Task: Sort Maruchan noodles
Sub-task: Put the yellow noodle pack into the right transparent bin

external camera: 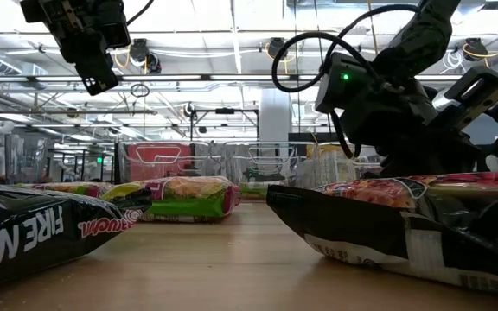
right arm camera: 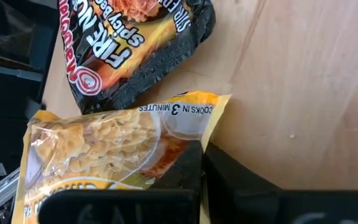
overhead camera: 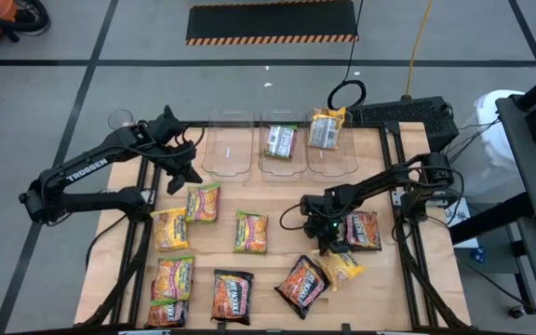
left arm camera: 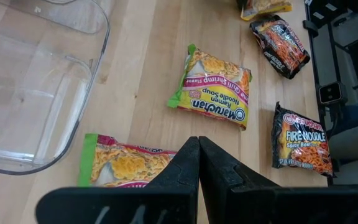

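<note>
Maruchan packets lie flat on the wooden table: green-edged ones [overhead camera: 203, 201] [overhead camera: 250, 231], yellow-orange ones [overhead camera: 168, 228] [overhead camera: 172, 277], dark ones [overhead camera: 233, 295] [overhead camera: 302, 284], and one more [overhead camera: 363, 230] beside the right arm. My right gripper [overhead camera: 331, 249] [right arm camera: 202, 177] is low at the yellow packet [overhead camera: 343, 266] [right arm camera: 98, 149], its fingers closed at that packet's edge. My left gripper [overhead camera: 191, 177] [left arm camera: 198, 142] hangs shut in the air near the left bin, over a green-edged packet [left arm camera: 120, 165]. In the low view my left gripper [external camera: 96, 79] is high above the table. My right gripper has the yellow packet by its sealed end edge [right arm camera: 199, 138], near the corner printed "cooks in 3 minutes". The edge runs in between the two fingers, one finger [right arm camera: 182, 171] over the wrapper. It comes from above, slanting down. The packet lies flat on the table beside a dark packet [right arm camera: 135, 43].
Three clear bins stand along the far edge: the left one [overhead camera: 229, 154] holds nothing, the middle one [overhead camera: 281, 163] holds a green-edged packet [overhead camera: 280, 141], the right one [overhead camera: 335, 163] a yellow packet [overhead camera: 326, 130]. Bare wood shows in the table's middle. Metal frame rails run along both sides.
</note>
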Tool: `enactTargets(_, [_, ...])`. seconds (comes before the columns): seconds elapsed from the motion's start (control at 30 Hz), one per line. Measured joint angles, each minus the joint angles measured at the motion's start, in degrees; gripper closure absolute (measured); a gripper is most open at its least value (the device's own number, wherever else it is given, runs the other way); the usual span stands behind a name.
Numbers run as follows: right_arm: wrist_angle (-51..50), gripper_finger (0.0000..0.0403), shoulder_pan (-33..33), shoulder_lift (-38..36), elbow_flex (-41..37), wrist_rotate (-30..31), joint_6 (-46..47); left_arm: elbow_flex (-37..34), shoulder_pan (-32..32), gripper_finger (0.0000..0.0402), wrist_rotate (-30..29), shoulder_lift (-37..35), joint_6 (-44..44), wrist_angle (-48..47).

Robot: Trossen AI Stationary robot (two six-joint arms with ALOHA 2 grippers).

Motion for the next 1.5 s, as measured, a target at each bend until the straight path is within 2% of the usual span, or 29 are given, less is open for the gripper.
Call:
enactTargets(0.23, [0.01,0.0402,-0.06,-1.42,-0.04,1.32,-0.04,0.0,0.0,0.0394,-0.01,0.01,0.02,0.0])
enactTargets(0.43, [-1.04,0.0402,-0.84,-6.94,-0.07,10.55,1.39,0.0,0.01,0.0394,-0.02,0.02,0.02,0.0])
enactTargets(1.03, [-11.04,0.0402,-1.27,-25.2,-0.07,33.81,14.12,0.0,0.02,0.0394,-0.02,0.0,0.06,0.22])
enactTargets(1.4, [-14.32,0.0402,-0.54,-32.33,0.0,43.25,18.8,0.0,0.01,0.0394,-0.02,0.0,0.26,0.24])
enactTargets(1.5, [-14.64,0.0403,-0.46,-33.66,0.0,43.89,18.82,0.0,0.01,0.0394,-0.02,0.0,0.41,0.22])
